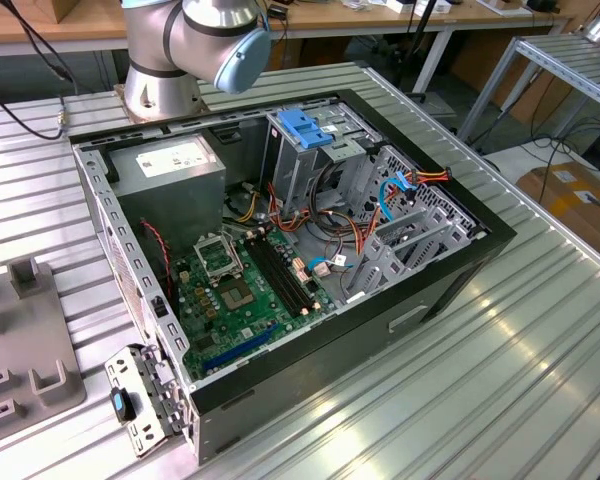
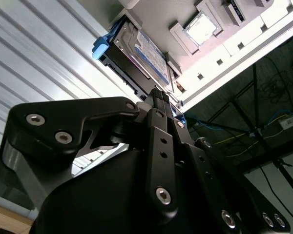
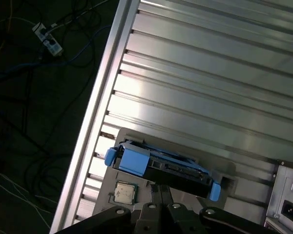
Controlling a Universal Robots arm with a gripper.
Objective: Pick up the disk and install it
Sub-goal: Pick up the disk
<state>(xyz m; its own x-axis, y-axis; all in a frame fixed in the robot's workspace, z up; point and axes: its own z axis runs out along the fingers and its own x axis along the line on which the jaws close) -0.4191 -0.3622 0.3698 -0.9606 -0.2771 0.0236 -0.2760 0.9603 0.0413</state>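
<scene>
**Disk (image 3: 172, 165) (image 2: 147, 54) set in its grey holder, gripper close by**

Watching remotely, in both wrist views I see a processor chip (image 3: 124, 192) lying in the grey holder (image 3: 230, 168). The disk sits slotted beside it, with blue rails at both ends. The gripper (image 3: 161, 191) hangs right at the disk's near edge; it is closed. In the exterior view, the open computer case (image 1: 480, 240) rests on the slatted table (image 1: 500, 380).

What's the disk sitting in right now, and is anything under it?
The disk stands on edge in a slot of a grey holder tray on the ribbed metal table; a processor chip lies in a recess beside it. The slot's floor under the disk is hidden.
</scene>
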